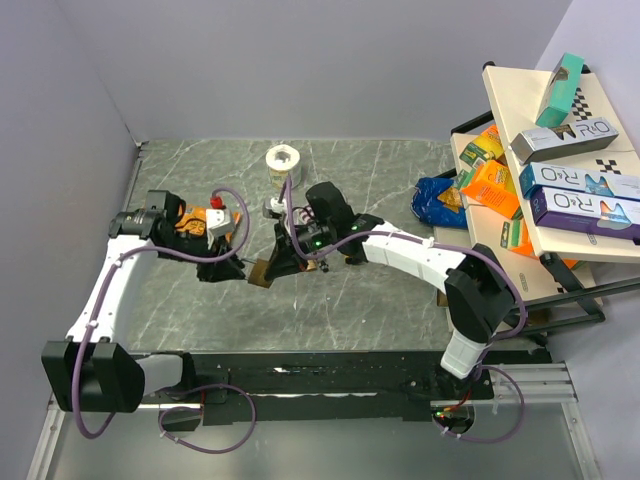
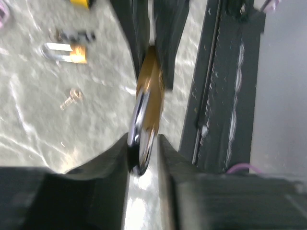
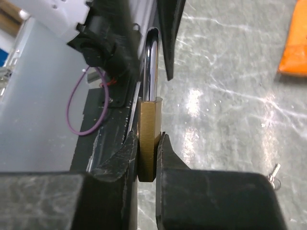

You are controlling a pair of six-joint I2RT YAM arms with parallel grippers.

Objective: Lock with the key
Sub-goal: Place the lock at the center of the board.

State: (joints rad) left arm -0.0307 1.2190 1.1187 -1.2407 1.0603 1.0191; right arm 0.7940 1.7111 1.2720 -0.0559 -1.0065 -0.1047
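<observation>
A brass padlock with a silver shackle hangs well above the table between my two grippers. My right gripper is shut on its brass body, and the shackle points away from it. My left gripper straddles the shackle. The shackle rests against one finger, with a narrow gap to the other, so the jaws stand slightly open. A small key lies flat on the marble table beside the left gripper. The same key shows in the right wrist view.
A second padlock lies on the table past the key. A white roll stands at the back centre, with orange packets by the left arm. A blue bag and a shelf of boxes are at the right. A black rail runs along the near edge.
</observation>
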